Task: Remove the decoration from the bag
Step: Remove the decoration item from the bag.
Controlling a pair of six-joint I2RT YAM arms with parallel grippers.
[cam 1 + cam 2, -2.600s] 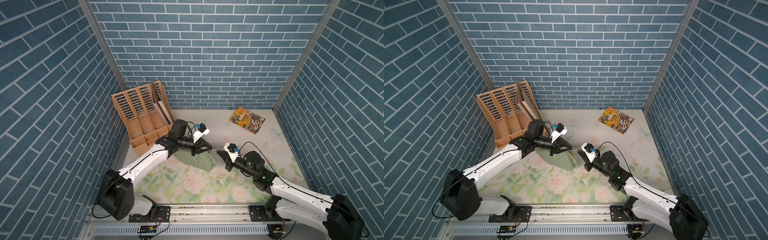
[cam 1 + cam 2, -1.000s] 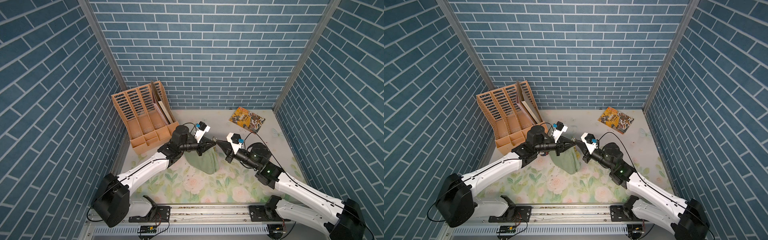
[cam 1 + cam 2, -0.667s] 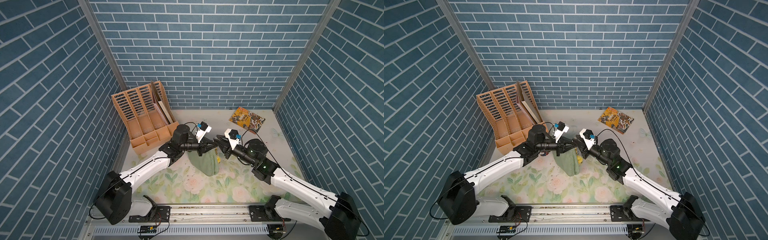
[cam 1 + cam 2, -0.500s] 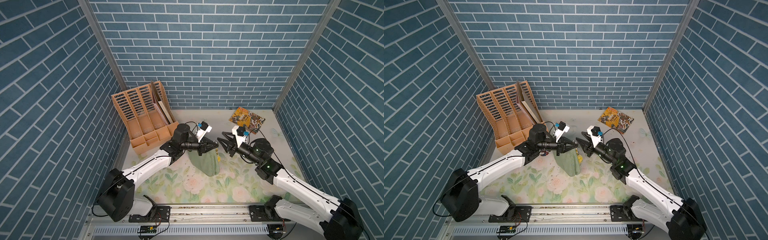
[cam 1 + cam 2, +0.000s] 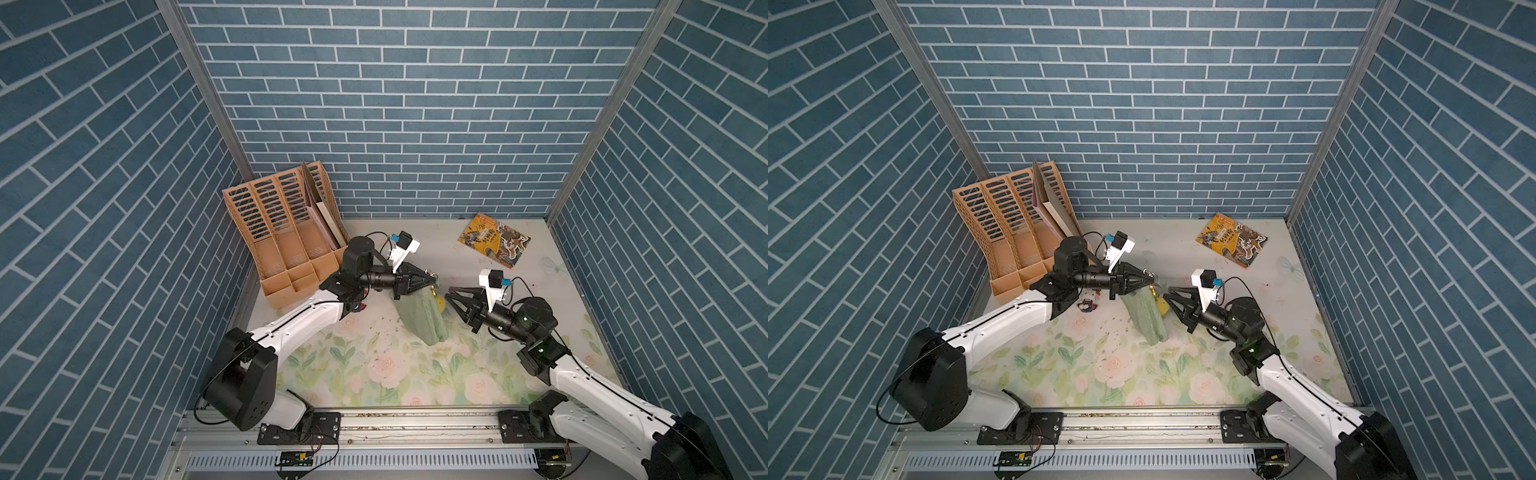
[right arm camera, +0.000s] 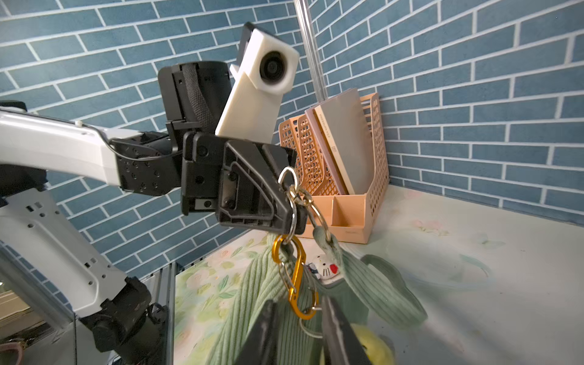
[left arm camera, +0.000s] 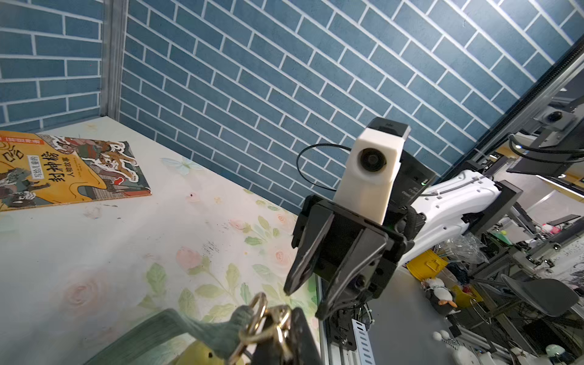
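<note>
Now right tool (image 5: 448, 292) is off the clasp (image 6: 292, 186), newly spread.
Left tool (image 5: 433, 276) pinches clasp; ribbed green bag (image 5: 419, 318) hangs.

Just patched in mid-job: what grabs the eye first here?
The sage-green bag hangs mid-table from the shut left gripper, pinched at its metal ring. An orange carabiner dangles below that ring, right in front of the open right gripper. A bright picture book lies flat in the far right corner.
</note>
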